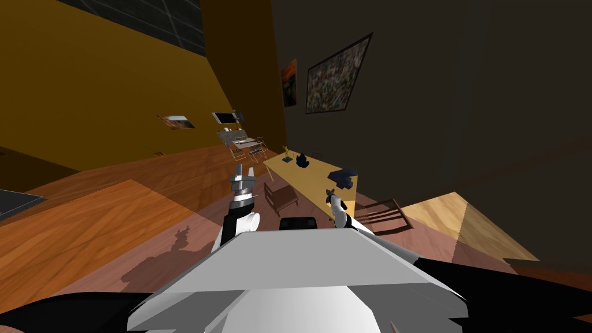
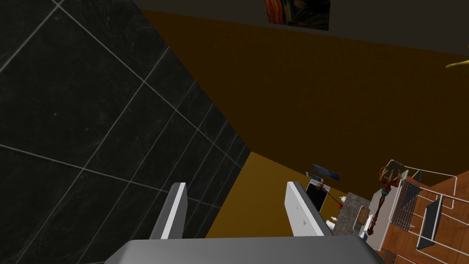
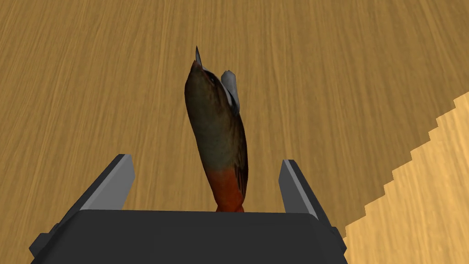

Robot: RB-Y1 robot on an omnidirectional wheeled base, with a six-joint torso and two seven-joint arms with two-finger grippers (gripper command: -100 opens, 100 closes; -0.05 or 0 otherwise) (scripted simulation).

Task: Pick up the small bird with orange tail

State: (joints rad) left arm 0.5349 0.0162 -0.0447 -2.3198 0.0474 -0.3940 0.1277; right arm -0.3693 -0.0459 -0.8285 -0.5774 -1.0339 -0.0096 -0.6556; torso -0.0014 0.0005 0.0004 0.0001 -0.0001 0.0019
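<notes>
Brown in the body and orange at the tail, the small bird lies on the tan wood-grain table, midway between the two fingers of the right gripper. The fingers stand apart, one on either side of the tail end, and neither touches it. The tail points towards the gripper's dark body and the beak away. The left gripper is off to the table's side, fingers spread, holding nothing.
</notes>
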